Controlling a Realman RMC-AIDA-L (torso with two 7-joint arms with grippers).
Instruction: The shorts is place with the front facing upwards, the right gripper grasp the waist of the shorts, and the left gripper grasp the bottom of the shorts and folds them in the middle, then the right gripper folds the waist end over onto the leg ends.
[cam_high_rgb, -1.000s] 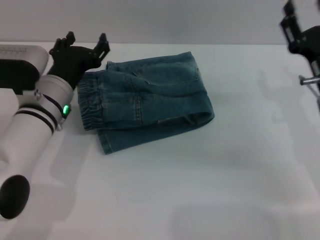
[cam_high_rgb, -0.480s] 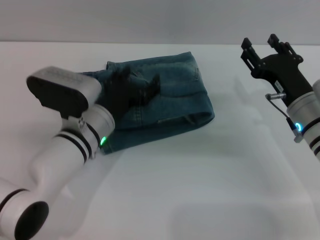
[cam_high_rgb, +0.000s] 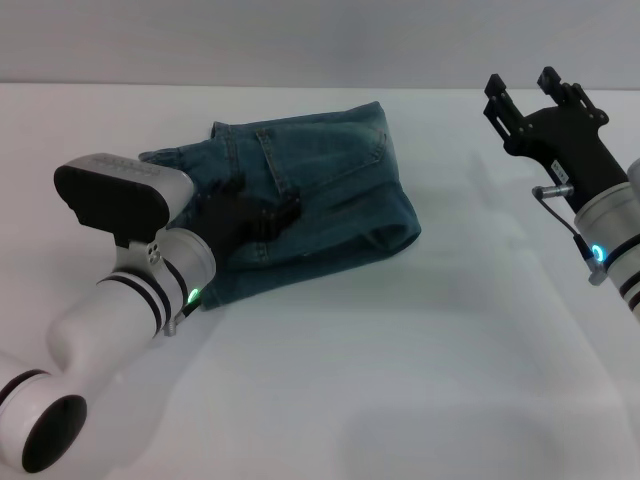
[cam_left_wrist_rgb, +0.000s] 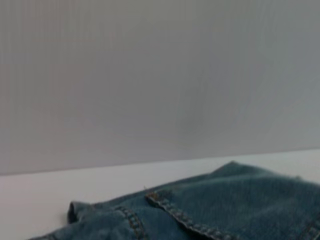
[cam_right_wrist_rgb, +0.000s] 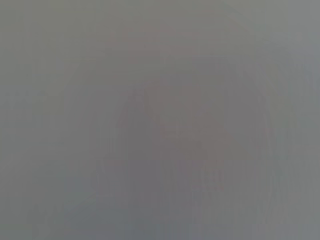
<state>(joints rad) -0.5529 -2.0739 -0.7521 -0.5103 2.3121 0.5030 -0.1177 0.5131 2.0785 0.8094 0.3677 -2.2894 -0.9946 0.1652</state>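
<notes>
The blue-green denim shorts (cam_high_rgb: 330, 185) lie folded in a thick bundle on the white table, left of centre. A stitched pocket faces up and a loose flap sticks out at the far left. My left gripper (cam_high_rgb: 252, 215), on the green-lit arm, sits low on the left part of the shorts and hides the fabric under it. The left wrist view shows a stitched seam of the shorts (cam_left_wrist_rgb: 190, 217) from close by. My right gripper (cam_high_rgb: 528, 92), on the blue-lit arm, hangs open in the air to the right, well apart from the shorts. The waistband and leg hems are hidden.
The white table (cam_high_rgb: 420, 350) stretches wide in front of and to the right of the shorts. A grey wall (cam_left_wrist_rgb: 160, 75) rises behind its far edge. My left arm (cam_high_rgb: 110, 330) crosses the near left corner. The right wrist view shows only plain grey.
My left arm swung from beside the shorts' left edge onto the shorts, then drew slightly nearer. The gathered waistband no longer shows. My right arm came in from the far right and now holds still.
</notes>
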